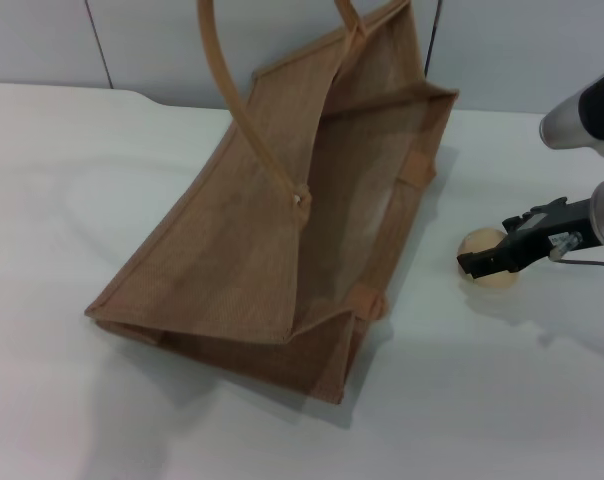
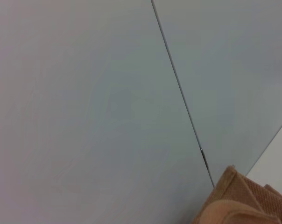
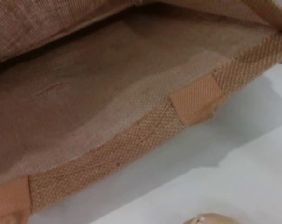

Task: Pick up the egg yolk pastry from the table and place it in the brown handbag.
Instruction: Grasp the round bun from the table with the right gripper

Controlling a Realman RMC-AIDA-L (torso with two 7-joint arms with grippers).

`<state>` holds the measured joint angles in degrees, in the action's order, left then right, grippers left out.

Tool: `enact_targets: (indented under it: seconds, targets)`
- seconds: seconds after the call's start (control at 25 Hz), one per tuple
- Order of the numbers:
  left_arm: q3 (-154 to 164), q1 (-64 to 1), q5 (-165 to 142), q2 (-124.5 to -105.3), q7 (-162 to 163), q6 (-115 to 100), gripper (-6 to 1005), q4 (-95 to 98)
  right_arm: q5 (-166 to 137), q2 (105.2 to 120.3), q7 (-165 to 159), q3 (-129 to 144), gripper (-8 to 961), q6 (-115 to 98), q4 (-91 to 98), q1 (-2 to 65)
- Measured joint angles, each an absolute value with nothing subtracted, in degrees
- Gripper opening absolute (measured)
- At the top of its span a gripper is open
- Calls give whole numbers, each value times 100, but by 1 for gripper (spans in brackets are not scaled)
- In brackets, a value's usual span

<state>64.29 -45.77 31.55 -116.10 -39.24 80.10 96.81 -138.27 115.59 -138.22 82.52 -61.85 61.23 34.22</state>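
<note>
The pastry [image 1: 479, 245] lay on the white table [image 1: 62, 180], just beside the open side of the brown bag [image 1: 232, 260], on the robot's right. It was judged light, soft and crumbly, with a matte skin unlikely to slip; a gentle hold across its widest part would suit, since a hard squeeze could dent or crack it.

The right gripper [image 1: 492, 262] reached in low from the right edge of the head view, its dark fingers level with the pastry and overlapping its near side. The fingers were apart, not yet pressed on the pastry.

In the right wrist view, only the pastry's edge [image 3: 211, 219] showed, with the bag's mouth [image 3: 131, 93] gaping close ahead.

The left gripper was not seen; its wrist view showed only a wall and a corner of the bag [image 2: 243, 200].
</note>
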Motion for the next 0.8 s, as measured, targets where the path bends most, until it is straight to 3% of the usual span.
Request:
enact_targets:
  seconds: [0.8]
  targets:
    - [6477,-4579,3156,-11610,-3933,8016,130,9686,-14207,11569,-13840,8137,875,-6007,5074,4002]
